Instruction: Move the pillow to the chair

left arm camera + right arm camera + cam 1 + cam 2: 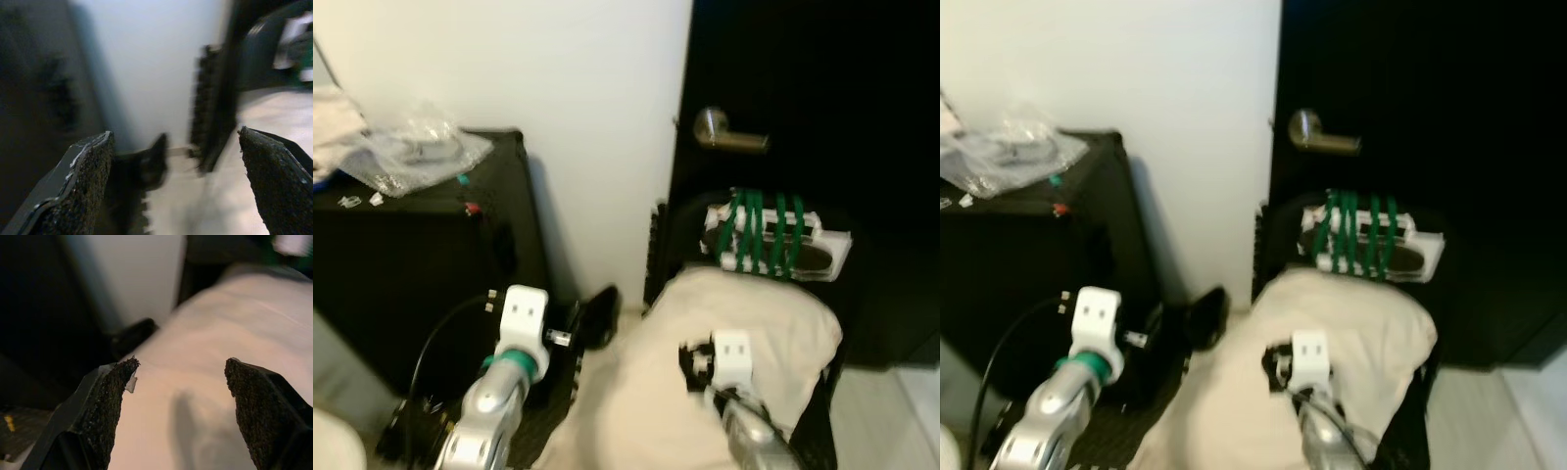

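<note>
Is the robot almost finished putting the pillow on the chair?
Nearly, it seems. The cream pillow already lies on a dark seat in front of the black door, probably the chair, though little of it can be made out. The right gripper hovers open just above the pillow, gripping nothing. The left gripper is open too, off beside the pillow. What's left looks like pulling the arms away.

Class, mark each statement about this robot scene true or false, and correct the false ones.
1. The pillow is cream-coloured. True.
2. The right tool is shut. False: its fingers stand open above the pillow.
3. A lever handle is on the dark door. True.
4. The green-strapped shoe lies on the black cabinet. False: it sits behind the pillow, by the door.
5. The left tool is open. True.
</note>
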You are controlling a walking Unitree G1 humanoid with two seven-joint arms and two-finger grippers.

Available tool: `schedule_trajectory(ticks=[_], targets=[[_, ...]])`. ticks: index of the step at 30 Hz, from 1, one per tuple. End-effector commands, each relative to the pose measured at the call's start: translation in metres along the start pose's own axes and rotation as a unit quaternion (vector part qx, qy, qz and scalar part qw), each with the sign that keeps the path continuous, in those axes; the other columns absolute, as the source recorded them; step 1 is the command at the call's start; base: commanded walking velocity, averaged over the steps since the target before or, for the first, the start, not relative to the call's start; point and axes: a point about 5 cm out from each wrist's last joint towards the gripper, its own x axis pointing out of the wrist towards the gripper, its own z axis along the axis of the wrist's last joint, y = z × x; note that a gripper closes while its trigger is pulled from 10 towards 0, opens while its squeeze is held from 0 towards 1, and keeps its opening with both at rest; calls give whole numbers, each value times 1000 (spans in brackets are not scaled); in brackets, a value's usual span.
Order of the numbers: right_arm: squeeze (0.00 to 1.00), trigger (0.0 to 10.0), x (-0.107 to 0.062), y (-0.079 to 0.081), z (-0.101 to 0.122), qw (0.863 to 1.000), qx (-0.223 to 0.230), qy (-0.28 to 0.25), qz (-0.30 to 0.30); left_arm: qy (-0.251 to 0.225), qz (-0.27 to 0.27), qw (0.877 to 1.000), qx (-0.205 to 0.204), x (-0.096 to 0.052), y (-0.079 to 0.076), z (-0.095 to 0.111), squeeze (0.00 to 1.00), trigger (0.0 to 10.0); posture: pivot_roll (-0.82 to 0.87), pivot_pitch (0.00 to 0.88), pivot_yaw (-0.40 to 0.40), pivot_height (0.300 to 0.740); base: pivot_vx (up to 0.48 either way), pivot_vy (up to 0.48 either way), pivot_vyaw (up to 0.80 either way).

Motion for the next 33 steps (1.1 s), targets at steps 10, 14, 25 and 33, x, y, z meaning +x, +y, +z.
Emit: schedule_trajectory(ticks=[10,14,25,33], targets=[[0,10000,-1,1,-6,1000,1,12,1,17,7,1000,-1,-4,2,-9,0,10000,46,0,89,740,0,0,800],[0,10000,-1,2,-7,1000,1,14,4,19,10,1000,-1,-4,3,-10,0,10000,47,0,87,740,0,0,800],[0,10000,0,4,-8,1000,4,15,3,22,11,1000,-1,-5,3,-11,0,10000,48,0,92,740,0,0,800],[0,10000,-1,3,-8,1000,7,15,2,20,11,1000,-14,-4,2,-9,0,10000,46,0,95,740,0,0,800]])
